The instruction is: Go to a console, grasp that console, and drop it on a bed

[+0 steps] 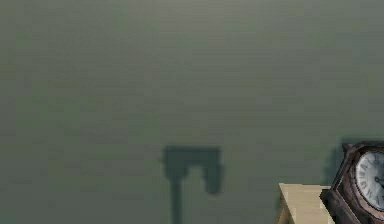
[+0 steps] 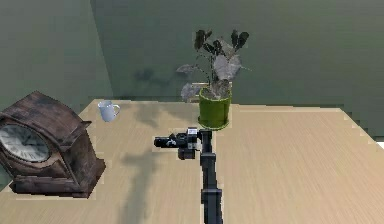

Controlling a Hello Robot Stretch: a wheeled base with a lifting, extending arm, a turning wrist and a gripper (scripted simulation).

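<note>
Arm (image 2: 209, 180) out over table (image 2: 300, 160). Gripper (image 2: 162, 143) between clock (image 2: 45, 140) and plant (image 2: 214, 95), mug (image 2: 108, 111) beyond. Console: cannot tell apart from dark fingers at tip. Finger spread and any hold: cannot tell.

The light wooden table (image 2: 300, 170) bears a dark clock (image 2: 45, 140), a white mug (image 2: 108, 112) and a potted plant (image 2: 214, 100).
</note>
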